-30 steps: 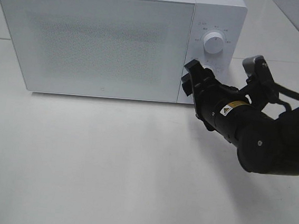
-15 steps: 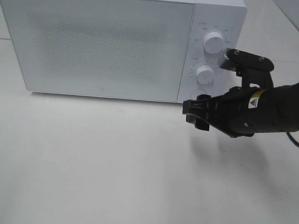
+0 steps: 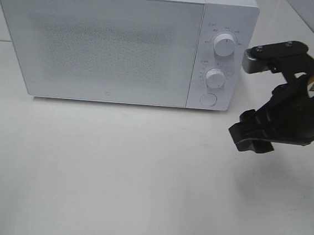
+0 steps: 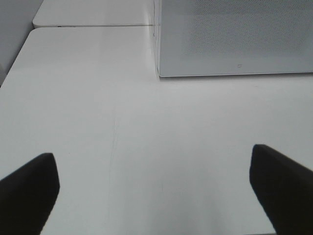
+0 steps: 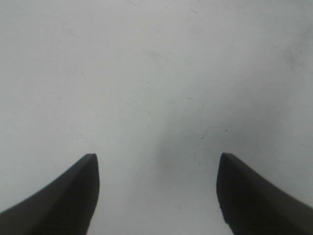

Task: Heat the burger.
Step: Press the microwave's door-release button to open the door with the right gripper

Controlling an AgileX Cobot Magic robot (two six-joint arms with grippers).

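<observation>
Heating stage: judged from the shut door, the burger is either already inside or not yet brought; which one cannot be told.
Burger, place: in none of the views, neither on the desk nor in a hand; perhaps behind the door.
Burger, look: unseen, so nothing can be said of its bun, filling or posture.
Oven: boxy white microwave (image 3: 114, 41) standing along the far edge of the white desk (image 3: 112, 174). Its speckled, opaque door panel (image 3: 97, 45) is closed and lets nothing show through.
Controls: upper round white dial (image 3: 224, 44), lower round white dial (image 3: 215, 77), round white button (image 3: 207, 99) beneath them.
Right hand (image 3: 248, 138): black, released, jaws apart with only bare desk between them. It hovers toward the right edge of the desk, near the control panel but apart from it.
Left hand (image 4: 152, 166): black, released wide and empty, out of the head camera's view, well back from the oven and facing its left front corner.
Risk, dial: the knobs are small and smooth, so wide-set fingers could slip off or turn one too far.
Risk, collision: the right arm's camera bracket sits near the oven's right side, so a careless swing could nudge the oven.
Risk, empty run: starting the timer without the burger confirmed inside would heat nothing.
</observation>
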